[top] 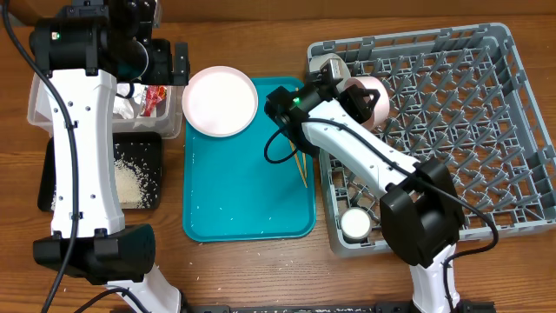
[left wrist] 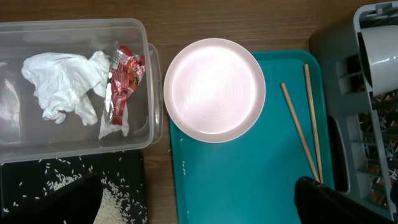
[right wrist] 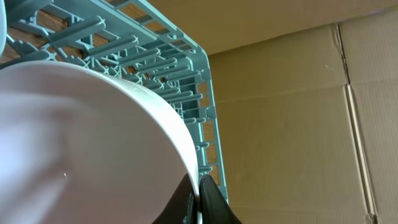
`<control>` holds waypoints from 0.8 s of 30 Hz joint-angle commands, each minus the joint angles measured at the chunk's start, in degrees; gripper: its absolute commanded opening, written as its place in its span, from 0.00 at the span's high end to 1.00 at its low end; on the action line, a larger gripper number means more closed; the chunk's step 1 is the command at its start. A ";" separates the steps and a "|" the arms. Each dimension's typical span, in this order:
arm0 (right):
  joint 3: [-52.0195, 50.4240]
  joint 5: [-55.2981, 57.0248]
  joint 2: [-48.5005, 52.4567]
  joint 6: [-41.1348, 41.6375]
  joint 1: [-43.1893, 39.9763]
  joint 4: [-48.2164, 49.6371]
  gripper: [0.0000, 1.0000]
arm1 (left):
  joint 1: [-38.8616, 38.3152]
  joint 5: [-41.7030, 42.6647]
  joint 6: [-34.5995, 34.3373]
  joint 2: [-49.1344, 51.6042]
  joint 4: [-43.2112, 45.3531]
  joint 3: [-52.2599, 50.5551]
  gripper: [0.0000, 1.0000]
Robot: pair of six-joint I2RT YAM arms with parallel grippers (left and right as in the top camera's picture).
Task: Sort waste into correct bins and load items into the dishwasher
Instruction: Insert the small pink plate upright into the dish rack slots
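Left hand [top: 179,63]: poised above the desk [top: 252,269] between the clear tub [left wrist: 150,87] and the teal tray [left wrist: 249,180]. One dark finger [left wrist: 329,202] at the lower right of the wrist view, the other hard to separate from the black tray [left wrist: 25,204] beneath. Spread wide, gripping nothing.
Right hand [right wrist: 200,200]: clamped tight on the rim of a pink bowl [right wrist: 81,143], fingers pinching its edge from below in the wrist view.
Pink bowl: held on edge among the pegs at the far left of the dish rack [top: 486,113]. Cannot tell whether resting on the grid.
Plate: flat and face up on the far left corner of the teal tray, overhanging the edge toward the clear tub.
Chopsticks [left wrist: 308,124]: side by side on the teal tray near its right edge, nearly parallel, closing together at the near end.
Napkin [left wrist: 62,84]: white, crumpled, inside the clear tub.
Wrapper [left wrist: 121,78]: red and crinkled, in the clear tub, touching the napkin.
Rice [left wrist: 118,199]: heaped and scattered in the black tray, directly in front of the clear tub.
Cup [top: 354,224]: white, in the near left corner of the dish rack.
Bowl [top: 330,65]: pale, in the far left corner of the dish rack, just beside the pink bowl.
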 commanded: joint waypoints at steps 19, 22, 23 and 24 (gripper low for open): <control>-0.02 -3.96 -0.15 1.51 -0.39 -1.20 0.96 | 0.13 -0.20 -0.09 -0.33 0.07 0.55 0.00; -0.02 -3.98 -0.15 1.51 0.02 -2.45 0.96 | 0.13 -0.20 -0.11 -0.33 0.04 0.55 0.00; -0.02 -3.98 -0.15 1.51 0.17 -2.93 0.96 | 0.13 -0.20 -0.09 -0.35 0.07 0.55 0.00; -0.02 -3.98 -0.15 1.51 0.31 -3.28 0.96 | 0.13 -0.17 -0.11 -0.35 0.07 0.55 0.00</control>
